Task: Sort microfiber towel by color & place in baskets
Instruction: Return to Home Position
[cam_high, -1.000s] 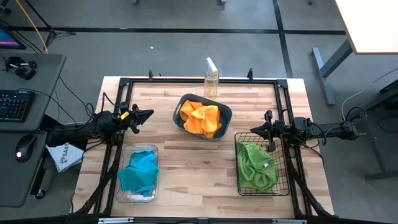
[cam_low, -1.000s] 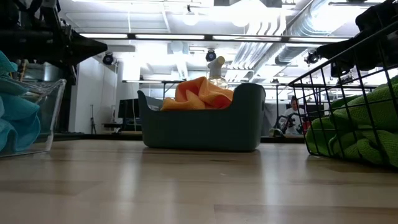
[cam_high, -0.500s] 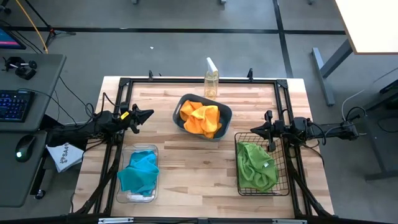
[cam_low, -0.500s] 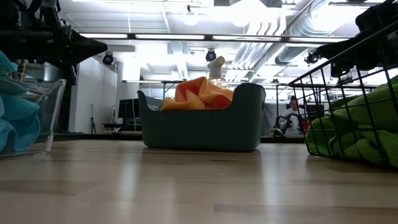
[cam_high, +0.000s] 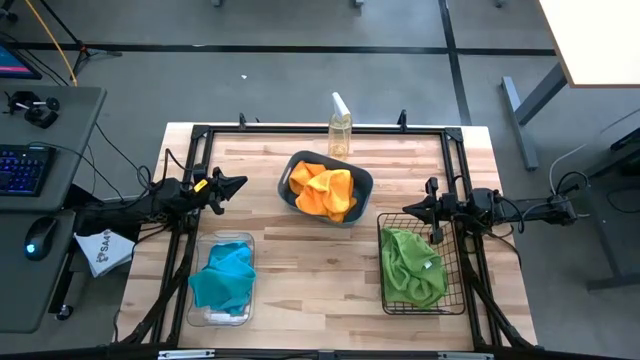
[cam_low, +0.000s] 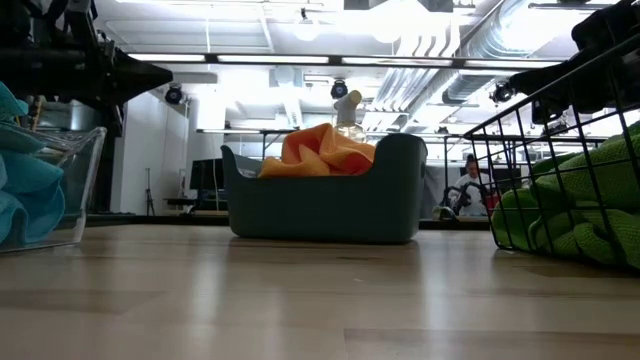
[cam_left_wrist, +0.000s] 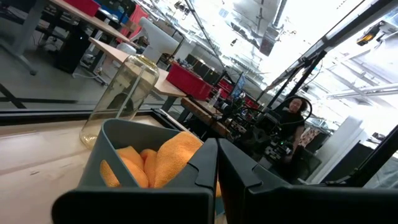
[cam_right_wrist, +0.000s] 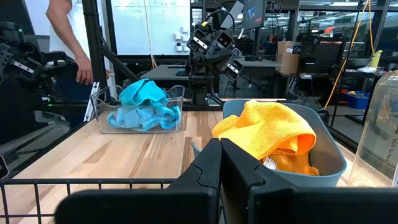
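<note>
- Sorting looks finished: no towel lies loose on the table (cam_high: 310, 270), so the step in hand is, by my reading, the arms parking at their rest poses.
- The orange towels (cam_high: 325, 190) are heaped in the teal tub (cam_high: 366, 180) at the middle back of the table.
- The blue towel (cam_high: 225, 275) fills the clear bin (cam_high: 248, 240) at the front left.
- The green towel (cam_high: 410, 265) lies in the wire basket (cam_high: 455, 300) at the front right.
- The left gripper (cam_high: 238, 183) hangs over the table's left edge, behind the clear bin. Its fingers (cam_left_wrist: 205, 168) are pressed together and hold nothing.
- The right gripper (cam_high: 408, 210) hangs over the back edge of the wire basket, pinched closed and likewise empty.
- Next move: probably none beyond settling. Both arms only need to keep clear of the containers.
- The surface is pale wood planks in a black frame, with a spray bottle (cam_high: 340, 125) upright at the back edge, just behind the tub.
- Around it is a grey floor (cam_high: 250, 60), and a desk (cam_high: 50, 120) with a keyboard (cam_high: 22, 168) stands to the left. A person (cam_right_wrist: 65, 37) stands beyond the table in the right wrist view.
</note>
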